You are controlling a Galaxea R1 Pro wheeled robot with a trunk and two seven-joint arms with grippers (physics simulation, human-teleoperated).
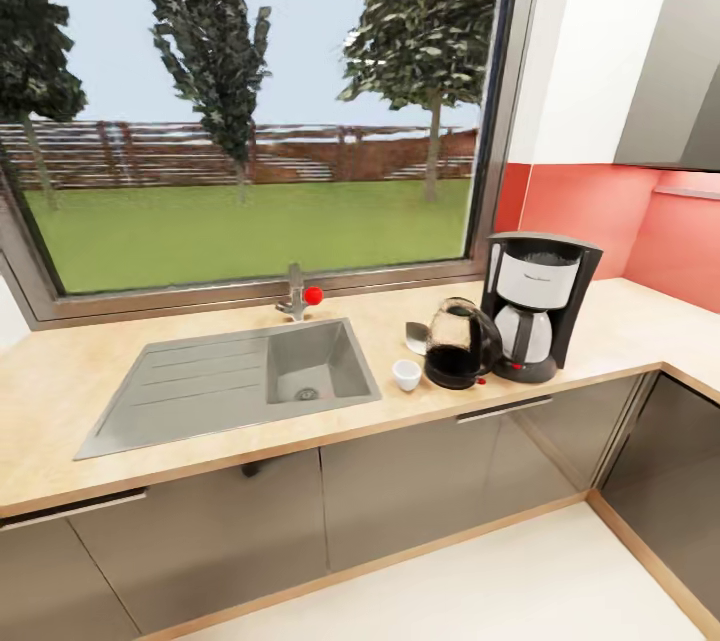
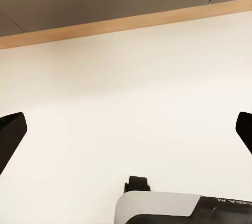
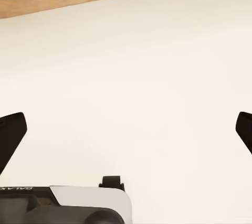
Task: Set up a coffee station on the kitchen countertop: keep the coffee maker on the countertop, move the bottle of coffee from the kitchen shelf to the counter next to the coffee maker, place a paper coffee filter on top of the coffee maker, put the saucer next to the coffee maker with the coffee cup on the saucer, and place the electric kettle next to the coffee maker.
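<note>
The coffee maker [image 1: 535, 306] stands on the kitchen countertop [image 1: 60, 381], right of the sink. The electric kettle [image 1: 460, 345] touches or nearly touches its left side. The coffee cup [image 1: 406, 374] stands on the bare worktop just left of the kettle. Behind the cup lies a small pale thing [image 1: 416, 334], partly hidden by the kettle; I cannot tell whether it is the saucer or the paper coffee filter. The bottle of coffee is out of view. My left gripper [image 2: 126, 135] and right gripper [image 3: 126, 135] both hang open over white floor, nothing between the fingers.
A grey sink with drainboard [image 1: 230, 381] is set into the worktop, with a faucet [image 1: 295, 296] and red knob behind it under a large window. Dark grey cabinet fronts [image 1: 420, 481] run below. The counter turns a corner at the right, under a wall cabinet [image 1: 680, 81].
</note>
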